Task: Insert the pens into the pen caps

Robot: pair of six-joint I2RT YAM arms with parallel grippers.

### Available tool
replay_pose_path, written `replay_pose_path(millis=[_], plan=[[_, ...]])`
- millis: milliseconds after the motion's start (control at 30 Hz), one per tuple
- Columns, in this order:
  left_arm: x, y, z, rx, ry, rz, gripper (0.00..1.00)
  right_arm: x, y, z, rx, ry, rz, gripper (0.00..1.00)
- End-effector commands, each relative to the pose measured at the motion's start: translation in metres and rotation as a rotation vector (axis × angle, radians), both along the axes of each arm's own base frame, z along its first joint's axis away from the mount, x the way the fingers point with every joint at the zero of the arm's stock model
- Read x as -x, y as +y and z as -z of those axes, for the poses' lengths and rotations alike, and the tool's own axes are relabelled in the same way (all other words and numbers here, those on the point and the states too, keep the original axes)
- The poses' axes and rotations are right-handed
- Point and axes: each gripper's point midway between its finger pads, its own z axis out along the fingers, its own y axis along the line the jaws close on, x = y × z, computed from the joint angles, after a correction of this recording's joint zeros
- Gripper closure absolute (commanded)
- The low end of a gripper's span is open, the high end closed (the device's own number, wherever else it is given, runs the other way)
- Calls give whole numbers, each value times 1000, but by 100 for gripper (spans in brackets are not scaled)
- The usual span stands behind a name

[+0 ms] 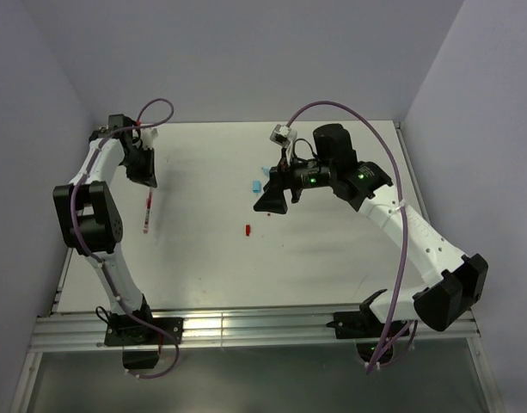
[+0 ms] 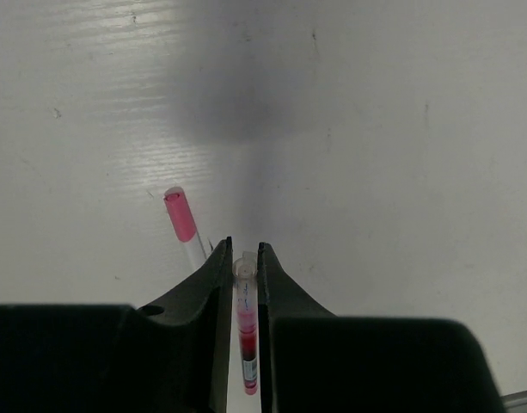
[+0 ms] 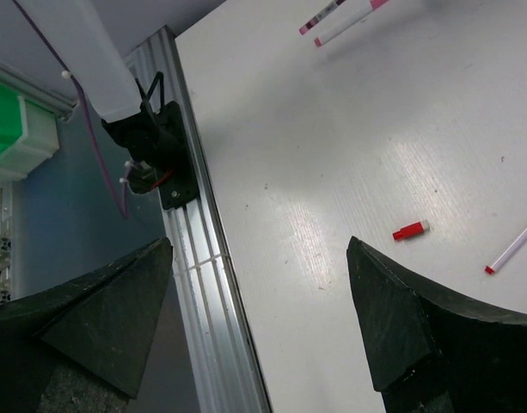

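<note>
The left gripper (image 2: 244, 250) was pressed nearly together on a thin clear-barrelled plastic pen with red ink inside (image 2: 246, 331). The pen's pale end sat level with the fingertips, and the rest ran back between the jaws toward 6 o'clock in the left wrist view. It was lifted off the white table (image 1: 332, 258). Just beside it, at 10 o'clock from the fingertips, lay a second white pen with a pink-red end (image 2: 180, 215). In the overhead view both pens sat at the table's 9 o'clock side.

The right gripper (image 3: 259, 248) hung spread wide and empty near the middle of the table. Below it a stubby red plastic cap (image 3: 411, 230) lay on its side, with a very thin white stick pen tipped red (image 3: 512, 254) near it at 4 o'clock. A short light blue plastic cap (image 1: 256, 184) lay at 12 o'clock from the red one in the overhead view, close to the right gripper.

The pens looked light, stiff and smooth. A round barrel would probably roll on the table and swivel in a narrow pinch, so a hold at mid-barrel with the writing end left well proud seemed best. The caps looked tiny and apt to skid or tip. I would take one across its closed end, leaving the mouth free.
</note>
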Motion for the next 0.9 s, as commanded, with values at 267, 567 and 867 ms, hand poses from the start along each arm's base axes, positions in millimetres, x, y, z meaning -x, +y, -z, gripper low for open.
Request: replay_pose_path(millis=[267, 567, 867], plan=[[-25, 13, 33, -60, 42, -62, 100, -4, -3, 0, 7, -26, 16, 8], [-35, 14, 49, -55, 71, -85, 100, -5, -3, 4, 13, -12, 14, 6], [-30, 12, 67, -44, 105, -104, 100, -6, 0, 10, 22, 13, 4, 6]])
